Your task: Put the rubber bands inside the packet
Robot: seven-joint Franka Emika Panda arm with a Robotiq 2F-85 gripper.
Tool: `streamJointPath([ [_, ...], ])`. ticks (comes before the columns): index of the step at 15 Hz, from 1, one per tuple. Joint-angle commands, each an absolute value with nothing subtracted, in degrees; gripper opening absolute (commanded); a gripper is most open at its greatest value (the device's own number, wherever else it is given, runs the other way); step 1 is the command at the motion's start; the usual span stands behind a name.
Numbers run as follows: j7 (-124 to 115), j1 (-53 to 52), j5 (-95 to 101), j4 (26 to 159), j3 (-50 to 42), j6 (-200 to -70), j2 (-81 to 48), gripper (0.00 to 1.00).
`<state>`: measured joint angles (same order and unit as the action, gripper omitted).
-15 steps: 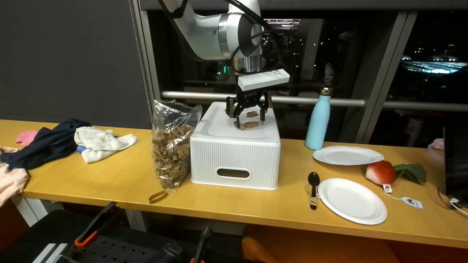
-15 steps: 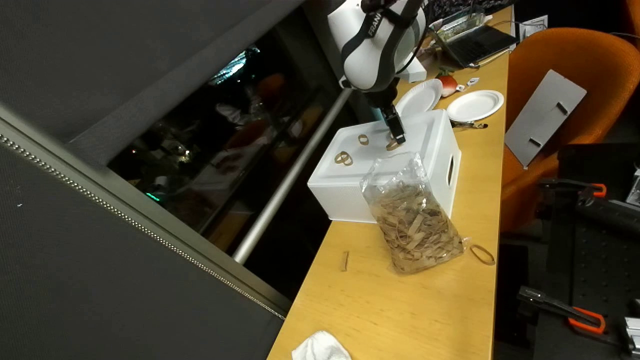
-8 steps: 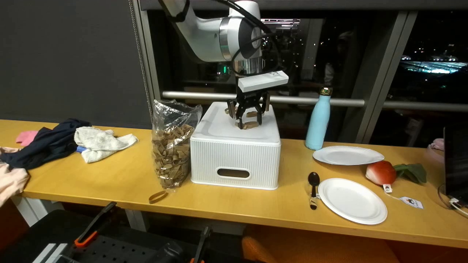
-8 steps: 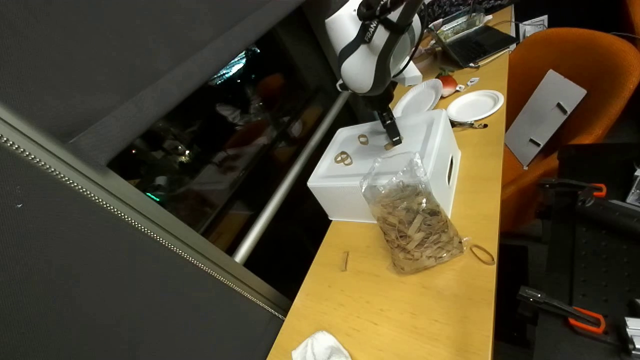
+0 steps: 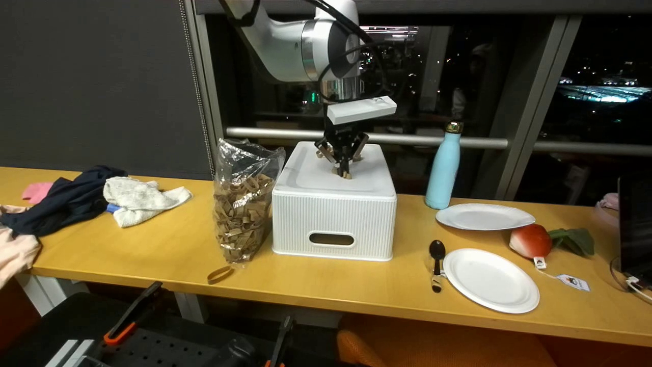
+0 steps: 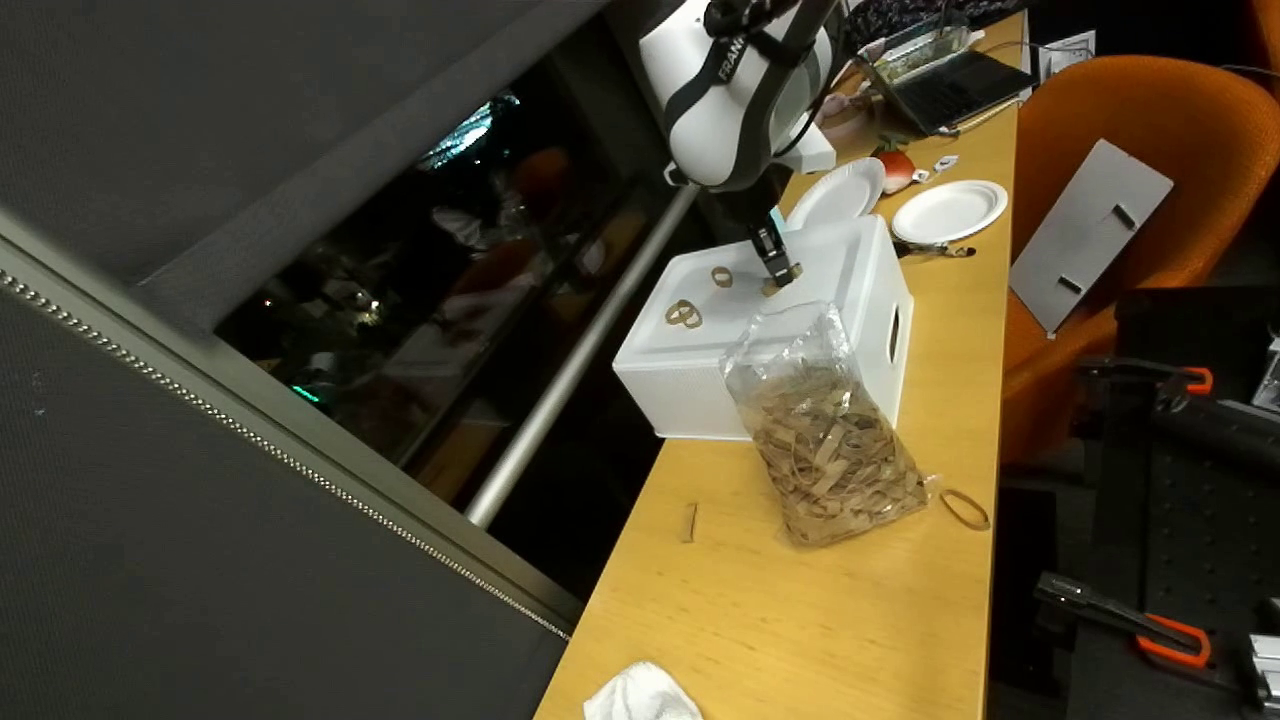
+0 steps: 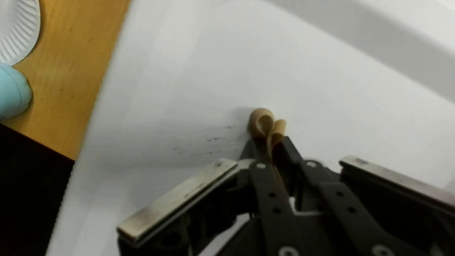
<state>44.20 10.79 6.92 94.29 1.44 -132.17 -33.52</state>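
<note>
Partly hidden between fingertips (image 7: 293, 151): rubber band (image 7: 270, 133).

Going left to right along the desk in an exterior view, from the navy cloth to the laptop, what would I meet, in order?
Navy cloth → white rag → clear packet → white box → light-blue bottle → red-and-white radish → laptop at the right edge.

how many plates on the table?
2. One plate lies by the blue bottle, another plate beside the spoon. Any stacked underneath would be hidden.
</note>
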Motion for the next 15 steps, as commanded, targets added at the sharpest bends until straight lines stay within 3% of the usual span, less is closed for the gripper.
streamJointPath([
  [1, 47.1, 12.0, 3.9, 92.9, 3.3, -130.5, -34.3, 0.00],
  [15, 47.2, 11.1, 1.6, 99.3, 2.7, -127.0, -27.7, 0.01],
])
